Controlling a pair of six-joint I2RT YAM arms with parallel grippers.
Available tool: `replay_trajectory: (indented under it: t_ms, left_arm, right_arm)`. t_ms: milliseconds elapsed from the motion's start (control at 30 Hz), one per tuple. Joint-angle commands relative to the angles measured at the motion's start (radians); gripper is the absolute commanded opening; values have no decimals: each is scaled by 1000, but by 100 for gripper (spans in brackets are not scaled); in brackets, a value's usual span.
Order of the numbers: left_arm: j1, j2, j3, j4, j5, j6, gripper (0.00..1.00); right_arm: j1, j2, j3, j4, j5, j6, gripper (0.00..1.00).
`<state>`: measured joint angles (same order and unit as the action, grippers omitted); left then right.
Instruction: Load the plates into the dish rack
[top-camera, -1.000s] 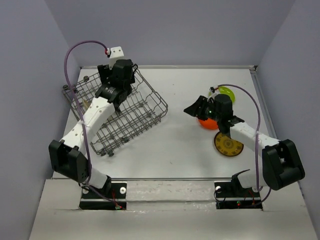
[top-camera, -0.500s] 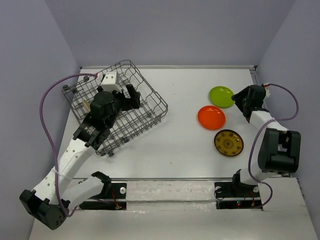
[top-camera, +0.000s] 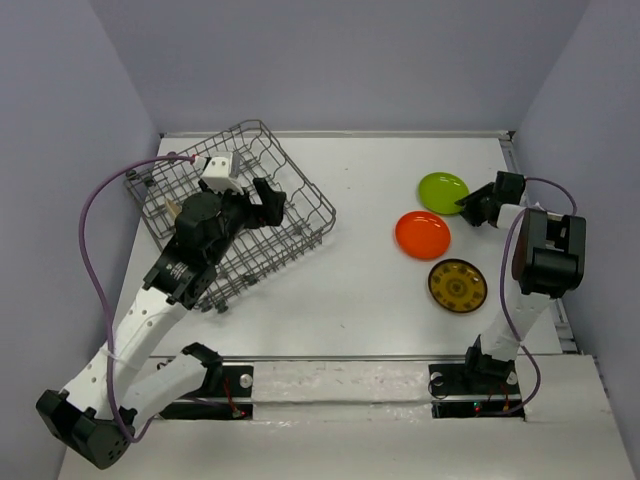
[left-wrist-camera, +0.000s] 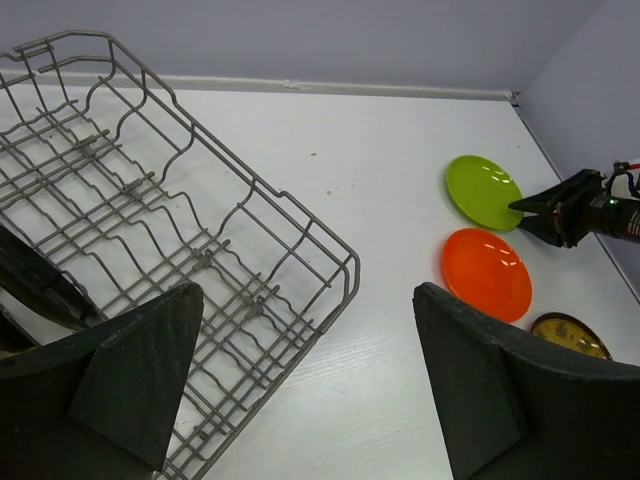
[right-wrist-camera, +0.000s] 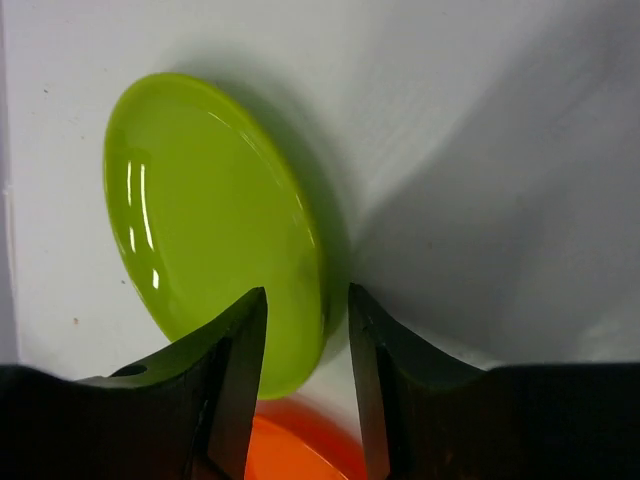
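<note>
The grey wire dish rack (top-camera: 290, 235) sits tilted at the left; it also shows in the left wrist view (left-wrist-camera: 240, 210). A dark plate edge (left-wrist-camera: 35, 285) stands in it. The lime green plate (top-camera: 440, 190), orange plate (top-camera: 423, 234) and yellow-brown patterned plate (top-camera: 457, 287) lie on the table at the right. My left gripper (top-camera: 268, 200) hovers over the rack, open and empty (left-wrist-camera: 305, 330). My right gripper (top-camera: 466, 206) is low at the lime plate's right edge. In the right wrist view its open jaws (right-wrist-camera: 307, 310) straddle the lime plate's rim (right-wrist-camera: 200, 220), with the orange plate (right-wrist-camera: 290, 450) below.
Grey walls enclose the white table (top-camera: 360, 290) on three sides. The right wall stands close behind my right gripper. A purple cable (top-camera: 95, 200) loops out to the left of the left arm.
My right gripper has moved from above the orange plate out to the right wall, then down to the lime plate's right rim. My left arm has swung back and lifted over the rack.
</note>
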<state>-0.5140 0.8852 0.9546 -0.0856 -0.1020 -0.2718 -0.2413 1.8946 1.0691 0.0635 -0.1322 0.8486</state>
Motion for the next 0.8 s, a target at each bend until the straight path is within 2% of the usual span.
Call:
replay_trajectory:
  t_ms: [0, 67, 100, 133, 167, 267, 333, 467, 533, 633, 767]
  left_arm:
    - [2, -31, -14, 66, -5, 6, 97]
    - [0, -25, -14, 64, -8, 8, 97]
    - [2, -22, -14, 64, -8, 8, 97]
    - [0, -17, -14, 64, -8, 9, 97]
    - [0, -15, -16, 66, -5, 8, 97]
    - [0, -2, -16, 67, 16, 8, 97]
    - [-1, 11, -17, 75, 41, 6, 96]
    - [0, 32, -25, 110, 181, -7, 96]
    - [2, 46, -22, 118, 199, -17, 95]
    - [20, 66, -24, 136, 248, -41, 94]
    - [68, 110, -31, 190, 386, -108, 88]
  right_arm:
    - [-6, 61, 64, 30, -64, 84, 43]
    - [-6, 75, 74, 39, -70, 95, 38]
    - [-6, 87, 80, 41, -72, 104, 32]
    - [-6, 92, 83, 42, -69, 106, 32]
    - [-6, 93, 87, 42, -63, 109, 23]
    - [-15, 68, 78, 71, -46, 119, 7]
    - [-15, 32, 46, 132, -26, 122, 7]
    - [-15, -93, -1, 229, -7, 93, 7]
    - [-15, -176, -23, 263, -20, 70, 7]
    - [-1, -265, -44, 301, -69, 53, 7]
    - [72, -327, -77, 331, -165, 52, 7]
